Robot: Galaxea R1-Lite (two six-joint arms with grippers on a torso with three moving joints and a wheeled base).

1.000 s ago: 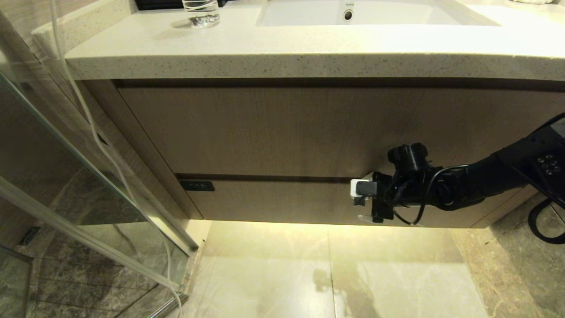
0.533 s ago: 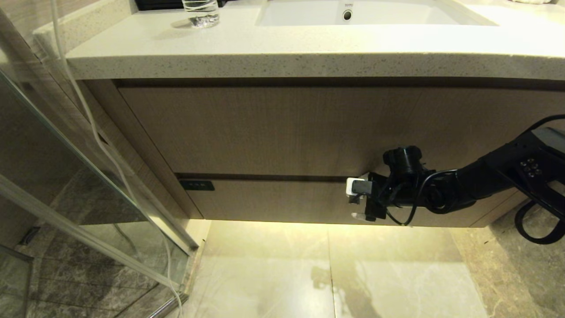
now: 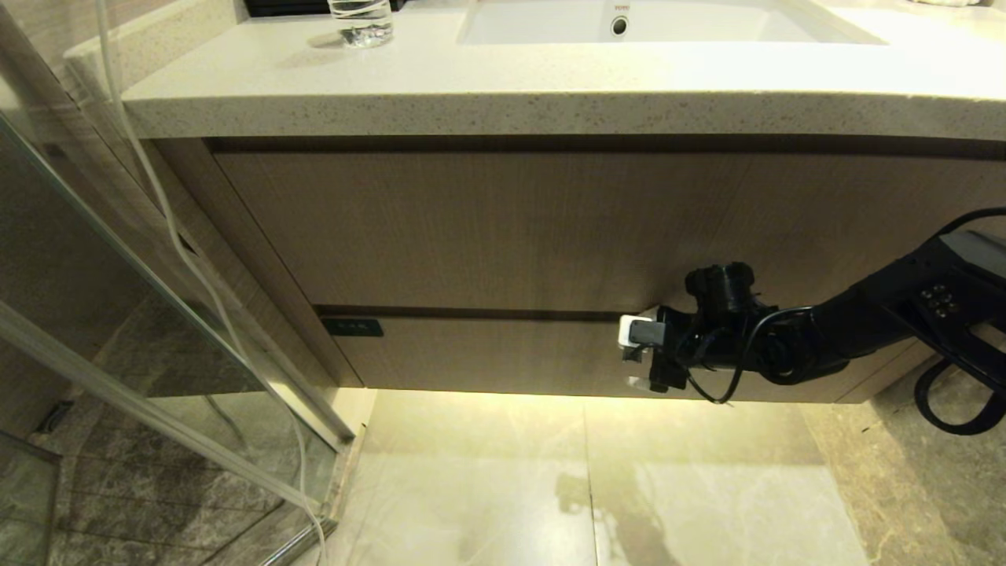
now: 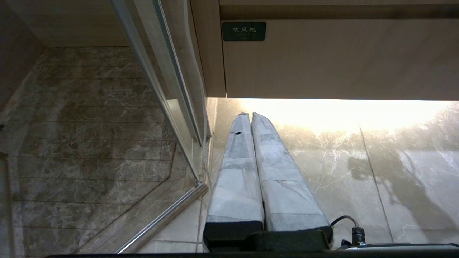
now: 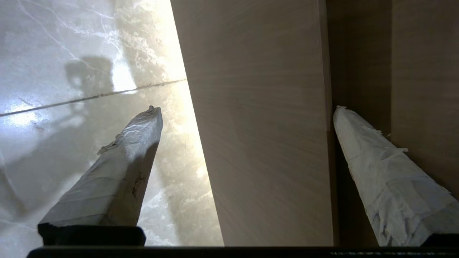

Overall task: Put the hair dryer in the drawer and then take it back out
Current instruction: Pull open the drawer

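Under the sink counter [image 3: 503, 86], the right gripper [image 3: 640, 358] spreads wide across the shut drawer [image 3: 503, 358] front, ready to pull.

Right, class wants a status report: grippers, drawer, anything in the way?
Right gripper open, fingers straddling the shut drawer front. Left gripper shut, parked near the floor. Hair dryer not in view. Nothing blocking.

You see a speckled cream countertop [image 3: 503, 86] running across the far side, with a white sink basin [image 3: 668, 23] sunk into it right of the middle. A clear glass [image 3: 360, 22] stands on the counter at far left. Below, a pale marble floor [image 3: 597, 479] lies near.
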